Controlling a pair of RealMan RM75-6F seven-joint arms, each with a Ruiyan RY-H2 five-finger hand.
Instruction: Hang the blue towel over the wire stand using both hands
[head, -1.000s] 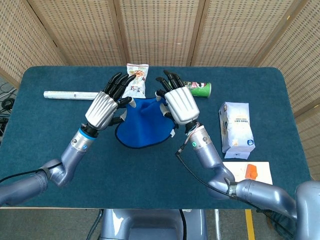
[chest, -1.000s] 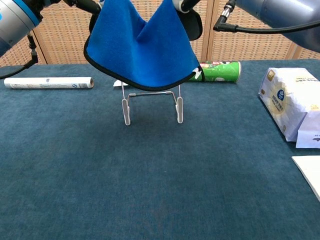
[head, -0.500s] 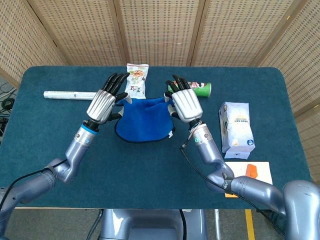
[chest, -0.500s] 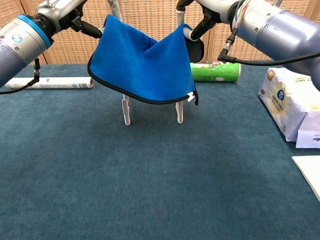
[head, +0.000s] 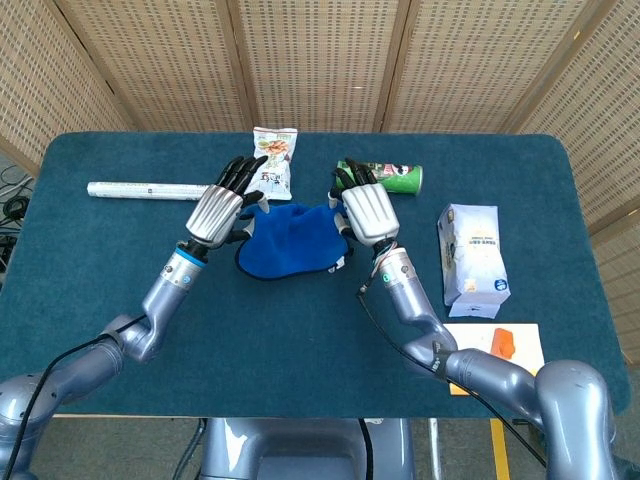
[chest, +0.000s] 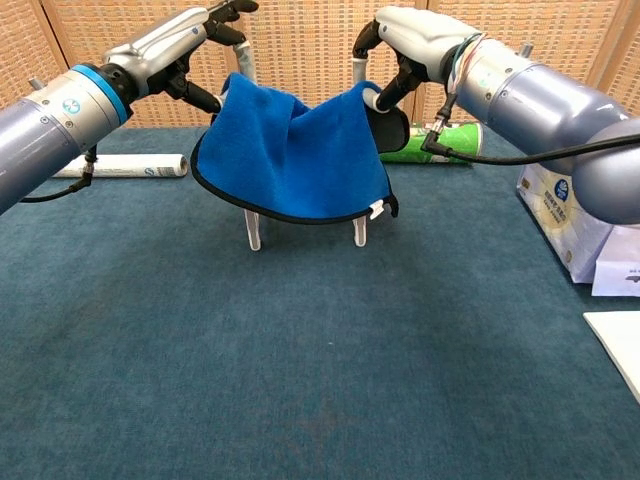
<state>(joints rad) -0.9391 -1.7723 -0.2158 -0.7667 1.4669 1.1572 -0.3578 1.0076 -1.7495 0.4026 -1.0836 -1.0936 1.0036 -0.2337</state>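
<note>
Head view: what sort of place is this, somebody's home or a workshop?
Probably a robot test area, not a home. Woven cane screens fence off one dark teal carpeted table, and odd goods lie on it: a green snack can and a white paper roll.

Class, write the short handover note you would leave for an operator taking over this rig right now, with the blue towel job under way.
Left hand: pinches the blue towel's left top corner.
Right hand: pinches its right top corner.
Towel: draped over the wire stand, whose feet alone show below the hem; both corners held up, middle sagging.
Done: towel lifted and brought down onto the stand.
Left: release both corners, pull the hands clear, check the towel hangs evenly.
Nearby: green can behind the right hand.
</note>
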